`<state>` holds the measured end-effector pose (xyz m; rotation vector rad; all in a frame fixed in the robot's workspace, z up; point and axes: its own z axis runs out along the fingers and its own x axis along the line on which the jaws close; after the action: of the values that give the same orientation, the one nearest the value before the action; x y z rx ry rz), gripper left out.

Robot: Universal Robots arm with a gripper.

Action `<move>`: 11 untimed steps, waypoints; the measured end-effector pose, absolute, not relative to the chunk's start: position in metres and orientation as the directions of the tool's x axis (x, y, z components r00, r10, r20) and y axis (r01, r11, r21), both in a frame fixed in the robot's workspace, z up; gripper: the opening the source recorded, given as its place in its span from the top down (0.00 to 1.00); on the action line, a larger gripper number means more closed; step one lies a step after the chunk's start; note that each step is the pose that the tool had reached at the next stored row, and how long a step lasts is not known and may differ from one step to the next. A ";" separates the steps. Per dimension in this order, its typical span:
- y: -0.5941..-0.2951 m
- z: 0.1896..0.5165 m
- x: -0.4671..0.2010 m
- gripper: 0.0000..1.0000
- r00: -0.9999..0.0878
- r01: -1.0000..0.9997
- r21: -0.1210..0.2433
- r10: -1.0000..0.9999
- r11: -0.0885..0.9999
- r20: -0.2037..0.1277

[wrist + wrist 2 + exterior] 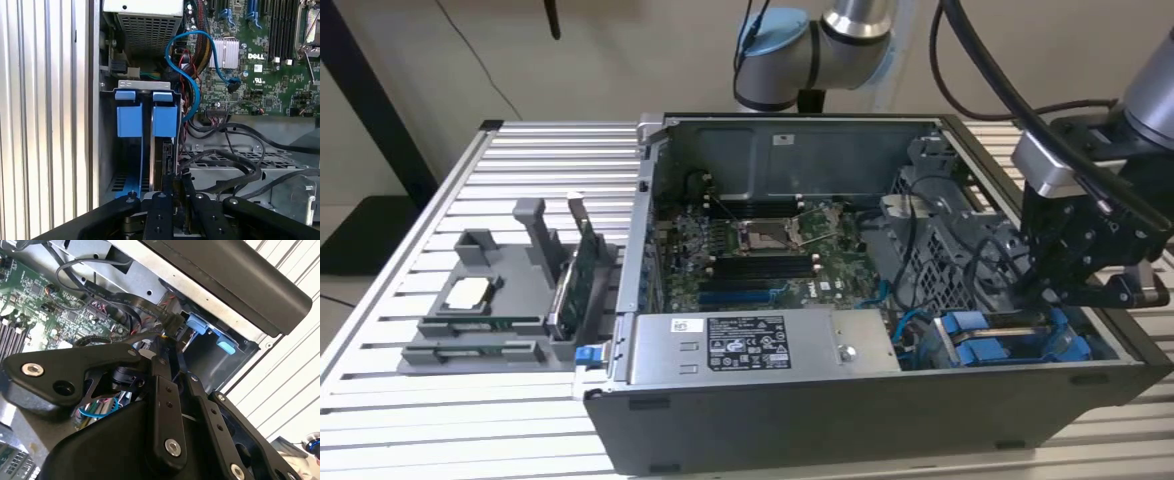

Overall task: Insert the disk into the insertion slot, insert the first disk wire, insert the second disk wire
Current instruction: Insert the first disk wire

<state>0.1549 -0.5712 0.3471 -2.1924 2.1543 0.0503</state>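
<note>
Gripper looks clamped on a black wire connector, right over the insertion slot. Disk already sits in slot, on edge, blue carrier end facing gripper. Connector is just beside that end.

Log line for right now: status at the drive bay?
position: gripper low at insertion slot | bay: two blue carrier tabs in slot | nearest: black connector with wires by gripper tip

Matt black tool, satin ribbed metal table
</note>
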 end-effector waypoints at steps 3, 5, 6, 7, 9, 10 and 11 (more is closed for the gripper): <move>-0.571 0.346 0.155 0.81 0.019 -1.000 -0.025 -0.997 -0.017 -0.069; -0.572 0.345 0.156 0.81 0.019 -1.000 -0.025 -0.997 -0.017 -0.068; -0.572 0.345 0.156 0.81 0.019 -1.000 -0.025 -0.998 -0.017 -0.068; -0.572 0.345 0.156 0.81 0.019 -1.000 -0.025 -0.998 -0.017 -0.067; -0.572 0.344 0.156 0.81 0.019 -1.000 -0.025 -0.998 -0.017 -0.066; -0.572 0.344 0.156 0.81 0.019 -1.000 -0.025 -0.998 -0.017 -0.066; -0.573 0.344 0.156 0.81 0.019 -1.000 -0.025 -0.998 -0.017 -0.065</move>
<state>0.1561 -0.5726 0.3440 -2.1958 2.1563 0.0448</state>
